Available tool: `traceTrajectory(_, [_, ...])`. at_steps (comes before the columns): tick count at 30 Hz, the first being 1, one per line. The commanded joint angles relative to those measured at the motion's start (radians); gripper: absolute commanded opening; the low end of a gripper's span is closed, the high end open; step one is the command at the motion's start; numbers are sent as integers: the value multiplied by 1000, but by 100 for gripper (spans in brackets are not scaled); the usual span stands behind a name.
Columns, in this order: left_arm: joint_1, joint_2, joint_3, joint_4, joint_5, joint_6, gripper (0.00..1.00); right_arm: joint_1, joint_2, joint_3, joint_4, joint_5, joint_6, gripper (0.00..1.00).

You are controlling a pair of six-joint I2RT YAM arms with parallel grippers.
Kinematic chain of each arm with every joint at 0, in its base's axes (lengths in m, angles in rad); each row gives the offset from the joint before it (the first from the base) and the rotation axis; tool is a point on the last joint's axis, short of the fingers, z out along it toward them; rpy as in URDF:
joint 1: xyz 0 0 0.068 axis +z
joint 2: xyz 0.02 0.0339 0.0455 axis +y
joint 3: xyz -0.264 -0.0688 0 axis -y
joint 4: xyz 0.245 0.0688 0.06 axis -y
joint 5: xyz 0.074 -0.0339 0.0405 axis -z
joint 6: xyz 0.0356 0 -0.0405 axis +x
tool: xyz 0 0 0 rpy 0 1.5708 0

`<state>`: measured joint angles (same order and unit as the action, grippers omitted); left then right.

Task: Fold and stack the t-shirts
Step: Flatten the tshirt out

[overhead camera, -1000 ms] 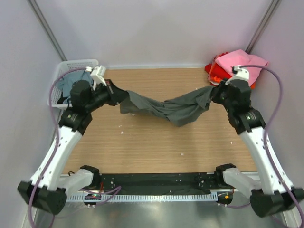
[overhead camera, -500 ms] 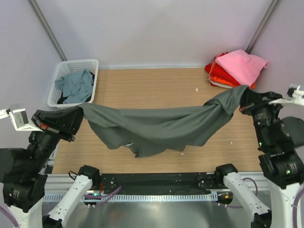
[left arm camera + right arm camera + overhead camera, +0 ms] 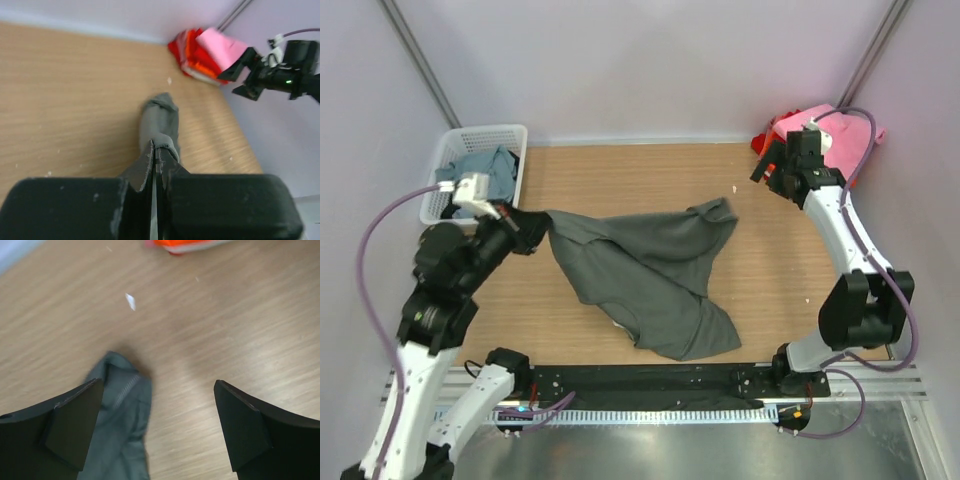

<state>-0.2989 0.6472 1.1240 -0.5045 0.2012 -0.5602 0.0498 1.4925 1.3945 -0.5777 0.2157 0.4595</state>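
Charcoal t-shirt lies rumpled mid table. Left jaws pinch its left edge; right jaws spread, empty, by far-right corner. Light, limp cloth: likely best taken at corner hems, not bulk.

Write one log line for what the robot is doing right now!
left gripper: shut on grey t-shirt | right gripper: open, empty, over table | grey t-shirt: lying rumpled, unfolded | folded stack: far right corner
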Motion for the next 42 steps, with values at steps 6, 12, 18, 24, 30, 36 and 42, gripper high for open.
traceTrajectory(6, [1, 293, -181, 184, -13, -49, 0, -37, -153, -256, 56, -185, 71, 100])
traceTrajectory(12, [0, 433, -251, 299, -19, -83, 0, 94, -308, -503, 163, -368, 175, 90])
traceTrajectory(18, [1, 485, -259, 314, -17, -78, 0, 352, -236, -571, 209, -329, 261, 75])
traceTrajectory(24, [1, 467, -277, 325, -31, -81, 0, 467, -155, -647, 272, -297, 301, 58])
traceTrajectory(30, [0, 462, -282, 323, -36, -81, 0, 504, -146, -675, 294, -260, 327, 56])
traceTrajectory(36, [1, 463, -286, 323, -39, -78, 0, 507, -115, -681, 302, -260, 331, 54])
traceTrajectory(42, [0, 460, -288, 323, -40, -76, 0, 509, -124, -690, 273, -236, 326, 54])
